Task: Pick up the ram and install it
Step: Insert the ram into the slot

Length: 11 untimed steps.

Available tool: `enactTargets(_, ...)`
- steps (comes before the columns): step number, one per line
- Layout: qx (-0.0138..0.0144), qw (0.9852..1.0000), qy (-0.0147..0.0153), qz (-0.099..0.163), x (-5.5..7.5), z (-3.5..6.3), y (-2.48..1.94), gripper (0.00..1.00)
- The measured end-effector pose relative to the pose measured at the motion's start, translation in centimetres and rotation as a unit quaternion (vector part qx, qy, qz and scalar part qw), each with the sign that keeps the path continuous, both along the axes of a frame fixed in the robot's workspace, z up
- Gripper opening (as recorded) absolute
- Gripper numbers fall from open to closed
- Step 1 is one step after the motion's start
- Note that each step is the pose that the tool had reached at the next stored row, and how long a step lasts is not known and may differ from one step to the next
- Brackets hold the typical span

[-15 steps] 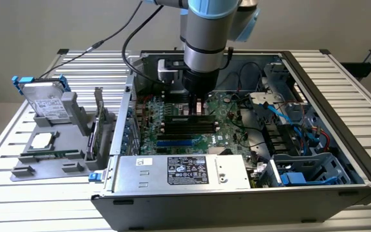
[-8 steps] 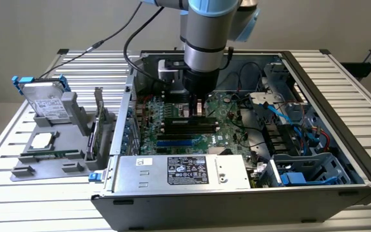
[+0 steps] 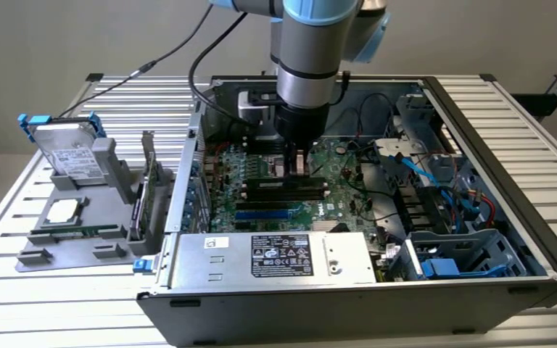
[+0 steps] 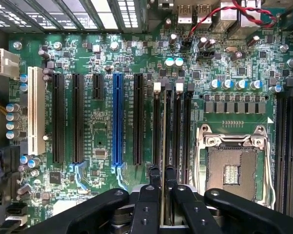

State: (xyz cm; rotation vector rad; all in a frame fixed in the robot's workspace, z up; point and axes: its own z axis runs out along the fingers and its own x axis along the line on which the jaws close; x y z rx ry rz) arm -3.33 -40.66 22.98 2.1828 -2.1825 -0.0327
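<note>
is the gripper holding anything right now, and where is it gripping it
The ram, seen edge-on. The gripper pinches its two flat faces at the upper long edge, above the memory slots.

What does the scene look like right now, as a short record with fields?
setting: open PC case on a slatted table
gripper: shut on the ram, low over the motherboard
ram pose: edge-on, in line with the memory slots
beside slots: bare CPU socket
ram seated: cannot tell
</note>
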Motion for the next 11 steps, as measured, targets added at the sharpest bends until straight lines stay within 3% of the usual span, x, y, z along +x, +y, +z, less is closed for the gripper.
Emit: enactTargets(11, -0.0149, 0.9999, 0.0000, 0.000, 0.00, -0.53, 0.02, 0.15)
